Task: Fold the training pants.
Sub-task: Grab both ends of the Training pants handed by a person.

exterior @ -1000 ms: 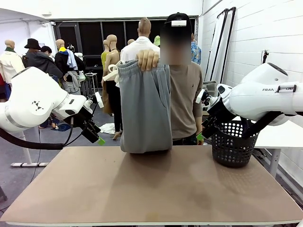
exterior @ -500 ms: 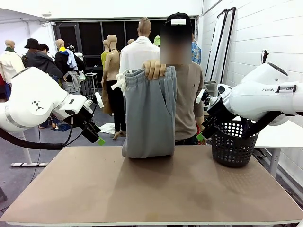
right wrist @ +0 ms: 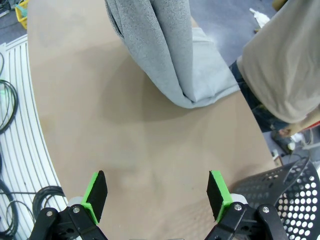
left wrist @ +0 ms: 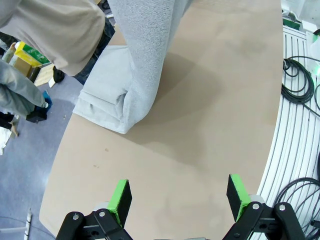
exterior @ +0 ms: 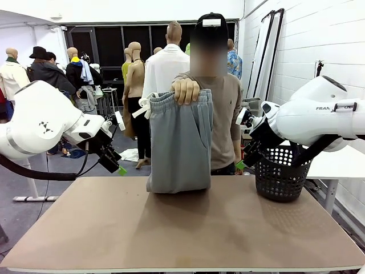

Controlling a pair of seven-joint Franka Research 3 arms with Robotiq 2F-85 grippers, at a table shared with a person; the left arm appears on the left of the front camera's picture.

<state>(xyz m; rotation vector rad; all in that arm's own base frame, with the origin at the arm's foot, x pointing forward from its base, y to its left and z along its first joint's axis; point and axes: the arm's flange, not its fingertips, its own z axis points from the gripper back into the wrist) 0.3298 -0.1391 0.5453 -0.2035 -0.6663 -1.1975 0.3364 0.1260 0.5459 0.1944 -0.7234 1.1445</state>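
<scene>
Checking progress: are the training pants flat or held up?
Held up: a hand holds the pants, bottom end resting on the table.

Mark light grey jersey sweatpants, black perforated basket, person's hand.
light grey jersey sweatpants (exterior: 179, 142), front view, hanging leg fabric.
black perforated basket (exterior: 278, 180), front view, side wall.
person's hand (exterior: 185, 91), front view, knuckles.

Quick count: one pair of training pants (exterior: 179, 142), one black basket (exterior: 279, 174), one surface (exterior: 188, 228). Two tools, the left tool (left wrist: 179, 196) and the right tool (right wrist: 159, 196), each with two green pads (left wrist: 120, 200). One person (exterior: 223, 114) at the far side.
</scene>
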